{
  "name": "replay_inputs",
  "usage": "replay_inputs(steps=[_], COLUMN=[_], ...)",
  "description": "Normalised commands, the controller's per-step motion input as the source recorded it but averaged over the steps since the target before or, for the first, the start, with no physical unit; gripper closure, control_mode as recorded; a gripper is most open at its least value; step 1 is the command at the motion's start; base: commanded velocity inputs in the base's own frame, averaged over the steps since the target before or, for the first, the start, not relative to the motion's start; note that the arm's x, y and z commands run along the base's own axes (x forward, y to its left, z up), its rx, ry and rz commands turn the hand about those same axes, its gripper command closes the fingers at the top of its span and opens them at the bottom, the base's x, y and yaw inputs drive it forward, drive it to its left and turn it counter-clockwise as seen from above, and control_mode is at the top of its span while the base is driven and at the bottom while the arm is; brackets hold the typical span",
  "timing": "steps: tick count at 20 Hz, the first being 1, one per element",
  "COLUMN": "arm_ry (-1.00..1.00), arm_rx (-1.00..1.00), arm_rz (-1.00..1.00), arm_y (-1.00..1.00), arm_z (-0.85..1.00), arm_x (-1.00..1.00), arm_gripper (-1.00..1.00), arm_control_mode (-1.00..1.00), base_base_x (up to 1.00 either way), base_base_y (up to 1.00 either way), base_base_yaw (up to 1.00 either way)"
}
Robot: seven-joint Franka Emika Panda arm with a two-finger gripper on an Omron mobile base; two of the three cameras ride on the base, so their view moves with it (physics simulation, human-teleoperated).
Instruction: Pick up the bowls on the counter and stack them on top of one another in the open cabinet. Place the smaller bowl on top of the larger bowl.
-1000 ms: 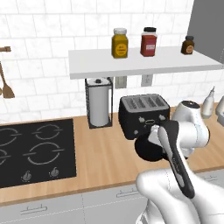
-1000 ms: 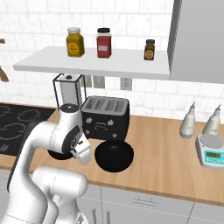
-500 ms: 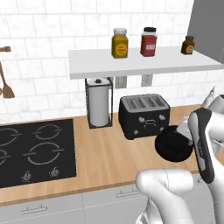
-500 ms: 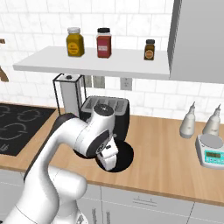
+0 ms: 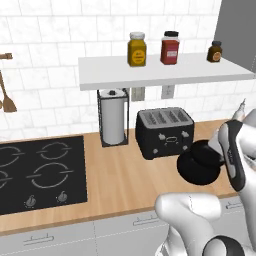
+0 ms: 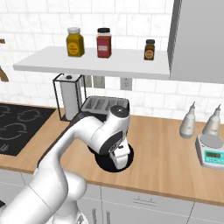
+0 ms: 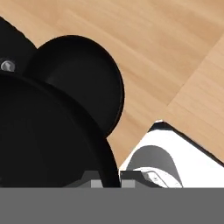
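From the left base view, my arm bends across the right side of the counter, and the larger bowl sits on the wood just in front of the black toaster, mouth up; being round, it has no long axis to speak of. The smaller bowl shows as a dark hump at its far edge, partly behind my forearm. Above, the open cabinet carries three jars.

From the right base view, my wrist and gripper cover much of the larger bowl; its near rim shows, flat on the counter, well apart from the two bottles and the scale at the right. The open cabinet hangs above the toaster.

From the hand view, the smaller bowl is close beneath me, the larger bowl just beyond it, their outlines overlapping. My gripper sits at the smaller bowl's rim; I cannot tell whether my fingers are closed or apart
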Motion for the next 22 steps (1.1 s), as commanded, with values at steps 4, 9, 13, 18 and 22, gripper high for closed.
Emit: replay_inputs(steps=[4,9,13,18,22], arm_ry=[0.00,0.07,0.01,-0.01,-0.01], arm_rx=[0.01,-0.03,-0.02,0.00,0.00], arm_rz=[-0.07,-0.09,-0.07,-0.03,0.00], arm_y=[-0.50,-0.02,0.00,0.00,0.07], arm_z=[-0.26,-0.35,-0.30,-0.24,-0.13], arm_x=[0.11,0.12,0.22,0.02,0.11], arm_gripper=[1.00,1.00,1.00,1.00,1.00], arm_control_mode=[-1.00,-1.00,-1.00,-1.00,-1.00], base_base_x=[0.00,0.00,0.00,0.00,0.00], base_base_y=[0.00,0.00,0.00,0.00,0.00], base_base_yaw=[0.00,0.00,0.00,0.00,0.00])
